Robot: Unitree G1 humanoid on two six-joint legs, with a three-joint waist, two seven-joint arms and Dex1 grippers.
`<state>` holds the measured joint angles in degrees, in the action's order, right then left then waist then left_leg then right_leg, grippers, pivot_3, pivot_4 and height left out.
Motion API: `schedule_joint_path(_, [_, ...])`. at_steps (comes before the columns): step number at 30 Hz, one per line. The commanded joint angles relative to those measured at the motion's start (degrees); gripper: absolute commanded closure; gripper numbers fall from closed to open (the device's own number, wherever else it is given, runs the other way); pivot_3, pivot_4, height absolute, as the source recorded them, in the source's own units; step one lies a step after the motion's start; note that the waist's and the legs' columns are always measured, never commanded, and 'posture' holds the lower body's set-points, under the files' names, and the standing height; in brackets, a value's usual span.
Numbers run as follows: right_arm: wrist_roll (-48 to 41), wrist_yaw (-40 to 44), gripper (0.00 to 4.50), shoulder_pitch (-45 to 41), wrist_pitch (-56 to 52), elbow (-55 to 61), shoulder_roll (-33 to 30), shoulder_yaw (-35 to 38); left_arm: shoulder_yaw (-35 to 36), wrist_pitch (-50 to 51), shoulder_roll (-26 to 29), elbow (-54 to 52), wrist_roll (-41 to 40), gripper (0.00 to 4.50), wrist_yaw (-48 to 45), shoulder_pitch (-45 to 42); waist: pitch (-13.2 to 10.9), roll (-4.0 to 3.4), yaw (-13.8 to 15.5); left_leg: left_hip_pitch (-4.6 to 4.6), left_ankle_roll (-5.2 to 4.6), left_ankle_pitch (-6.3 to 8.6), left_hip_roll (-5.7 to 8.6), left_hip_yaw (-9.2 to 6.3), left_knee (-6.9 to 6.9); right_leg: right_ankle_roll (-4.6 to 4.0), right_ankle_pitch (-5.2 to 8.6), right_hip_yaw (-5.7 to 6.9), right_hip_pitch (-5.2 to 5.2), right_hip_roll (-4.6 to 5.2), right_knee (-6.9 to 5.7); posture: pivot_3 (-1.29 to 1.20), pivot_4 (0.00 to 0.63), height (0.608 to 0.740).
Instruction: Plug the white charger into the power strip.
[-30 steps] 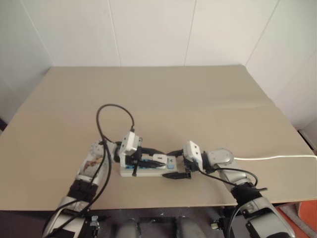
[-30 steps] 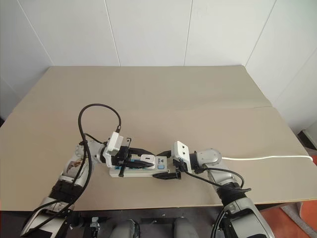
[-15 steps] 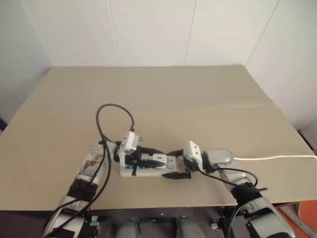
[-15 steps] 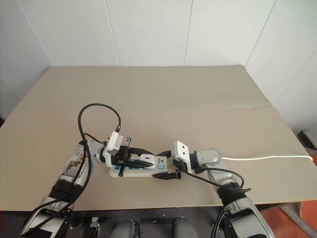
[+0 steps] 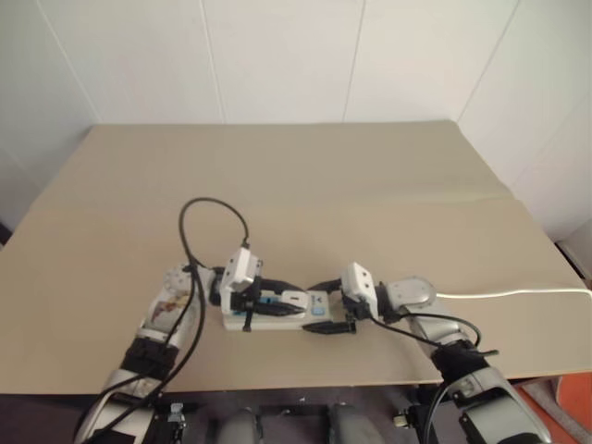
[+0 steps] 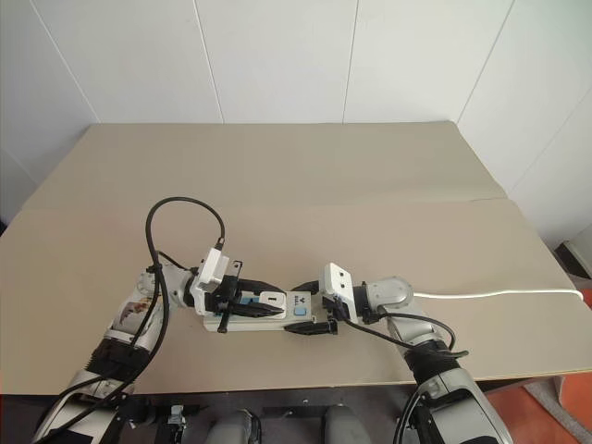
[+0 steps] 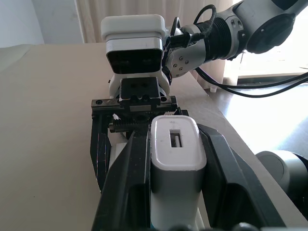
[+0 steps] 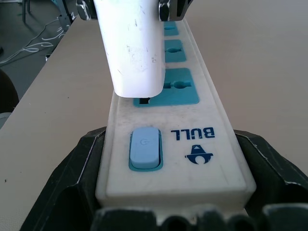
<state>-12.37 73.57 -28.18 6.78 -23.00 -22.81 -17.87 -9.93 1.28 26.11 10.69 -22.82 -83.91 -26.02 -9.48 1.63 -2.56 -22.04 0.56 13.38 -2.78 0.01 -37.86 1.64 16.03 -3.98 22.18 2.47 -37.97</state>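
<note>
The power strip (image 5: 268, 320) lies near the table's front edge, its blue switch (image 8: 144, 147) toward my right arm. My right gripper (image 5: 326, 306) is shut on the strip's switch end, one black finger (image 8: 79, 168) on each long side. My left gripper (image 5: 298, 299) is shut on the white charger (image 7: 173, 144), gripping its sides. The charger (image 8: 132, 48) stands a little tilted over the blue socket (image 8: 178, 89) nearest the switch, its lower end at the socket face. How deep its prongs sit is hidden.
The strip's thin white cord (image 5: 513, 294) runs off across the table (image 5: 324, 185) to the right edge. A black cable loop (image 5: 215, 205) rises from my left arm. White walls stand behind the table, and a seam crosses the tabletop at mid depth.
My left gripper with the charger has shifted very slightly, so a bit of blue socket now shows beside it. The right gripper and the strip have stayed still.
</note>
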Motion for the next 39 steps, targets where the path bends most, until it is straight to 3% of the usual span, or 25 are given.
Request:
schedule_joint_path(1, [4.04,0.00,1.08,1.42,-1.72,-2.32,-1.61,-1.82,-0.10,-0.60,0.45,0.12,0.35,3.48,-0.53,0.38,0.00,0.00,-0.01,0.00,0.00,0.00,0.00,0.00,0.00,0.00,0.00,0.00,0.00,0.00,0.00,0.00,0.150,0.740])
schedule_joint_path(19, [3.64,0.64,1.08,1.49,-2.73,-1.49,-2.49,-2.25,-0.89,-0.51,2.05,2.19,2.54,3.48,3.77,5.92,0.27,-0.19,-0.02,0.05,0.00,0.00,-0.01,0.00,0.07,0.00,0.01,0.00,-0.02,-0.01,0.03,0.00,0.150,0.740])
schedule_joint_path(34, [2.94,0.41,1.08,1.68,-3.78,-0.97,-2.29,-1.89,-3.87,2.97,5.00,2.33,4.04,3.48,3.49,2.99,0.34,-0.21,-0.10,0.08,-0.01,0.00,-0.01,0.01,0.10,0.01,0.02,-0.01,-0.02,-0.02,0.04,0.00,0.150,0.740])
schedule_joint_path(35, [2.95,0.34,1.08,1.65,-3.79,-0.99,-2.21,-1.89,-3.67,3.64,4.93,2.10,3.46,2.75,3.92,2.74,0.34,-0.21,-0.14,0.08,-0.01,0.00,-0.01,0.01,0.11,0.01,0.02,-0.01,-0.02,-0.02,0.05,0.00,0.150,0.740])
schedule_joint_path(39, [2.95,0.24,1.08,1.44,-3.75,-1.13,-1.84,-1.92,-2.87,5.95,5.07,0.26,1.98,1.55,3.42,1.93,0.33,-0.23,0.11,0.05,-0.01,0.01,-0.01,0.01,0.12,0.01,0.03,-0.01,-0.01,-0.02,0.06,0.00,0.150,0.740])
